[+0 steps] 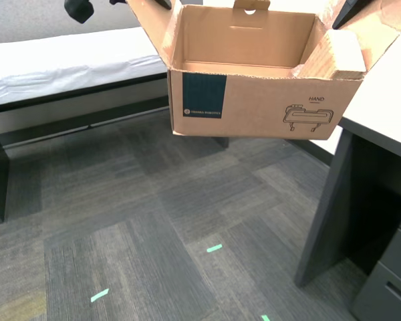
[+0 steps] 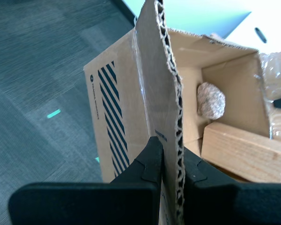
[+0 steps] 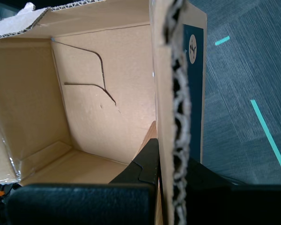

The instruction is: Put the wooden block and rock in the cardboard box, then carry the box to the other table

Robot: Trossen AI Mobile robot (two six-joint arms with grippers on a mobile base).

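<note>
The cardboard box [image 1: 254,100] hangs in the air over the carpet, flaps up, its teal label and "HAND" drawing facing the exterior camera. My second gripper [image 2: 171,145] is shut on one upright flap of the box [image 2: 117,93]. Past that flap, the speckled rock [image 2: 210,101] and the pale wooden block [image 2: 246,152] lie on the box floor. My first gripper [image 3: 171,150] is shut on another flap of the box [image 3: 84,93]. The other table [image 1: 53,63], under a wrinkled white sheet, stands at the exterior view's left.
A smooth off-white table [image 1: 387,100] with a dark leg [image 1: 324,214] and a grey drawer unit [image 1: 387,281] fills the exterior view's right. Green tape marks [image 1: 214,248] dot the grey carpet. Dark arm parts [image 1: 80,10] show at the top edge.
</note>
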